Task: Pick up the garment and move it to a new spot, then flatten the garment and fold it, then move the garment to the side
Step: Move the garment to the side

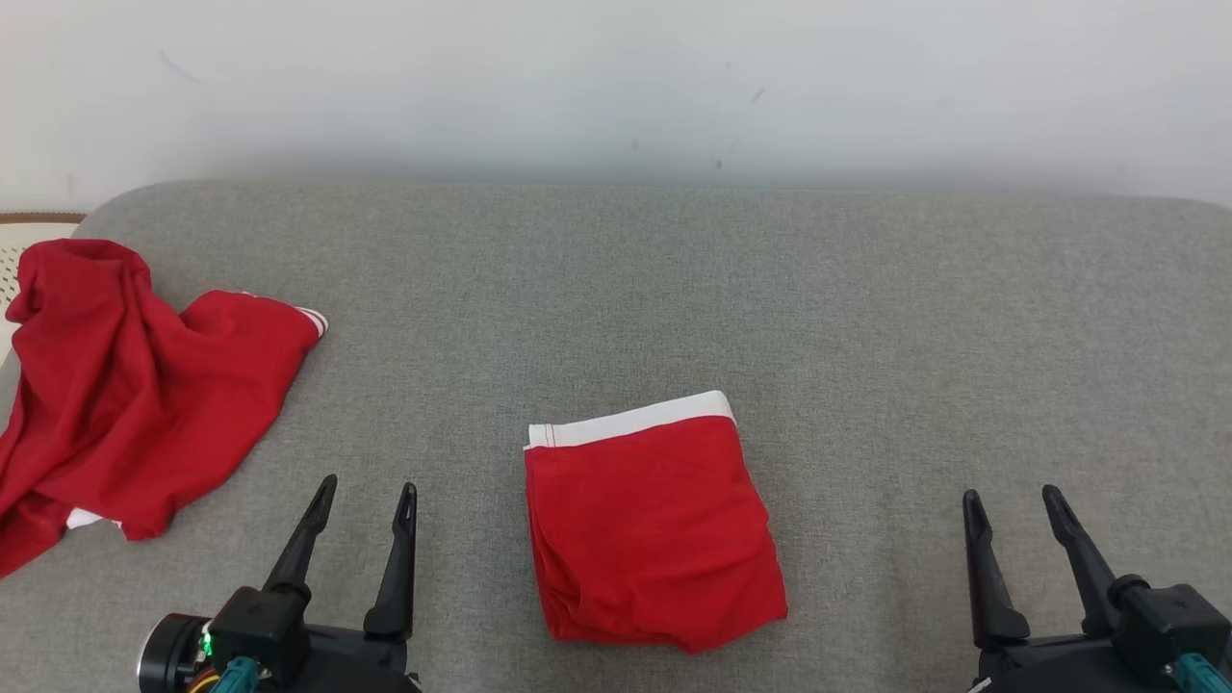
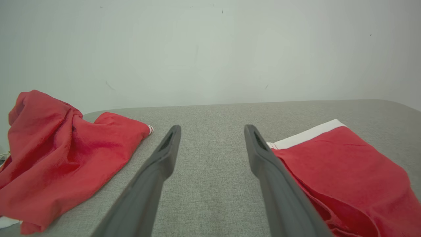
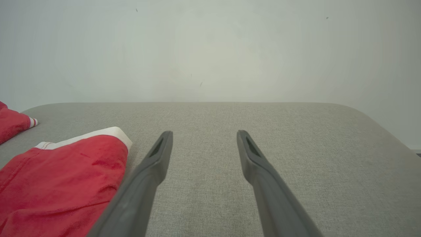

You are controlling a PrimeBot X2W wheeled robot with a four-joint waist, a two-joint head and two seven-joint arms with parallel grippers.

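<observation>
A red garment (image 1: 654,529) with a white waistband lies folded into a neat square near the front middle of the grey padded surface (image 1: 731,289). It also appears at the right of the left wrist view (image 2: 345,174) and at the left of the right wrist view (image 3: 62,177). My left gripper (image 1: 370,496) stands open at the lower left, apart from the folded garment, nothing between its fingers. Far to the right of the garment, my right gripper (image 1: 1013,502) is open and empty too.
A second red garment (image 1: 125,404) lies crumpled at the far left of the surface, partly over its edge. A pale basket rim (image 1: 29,236) shows behind it. A white wall (image 1: 616,87) runs along the back.
</observation>
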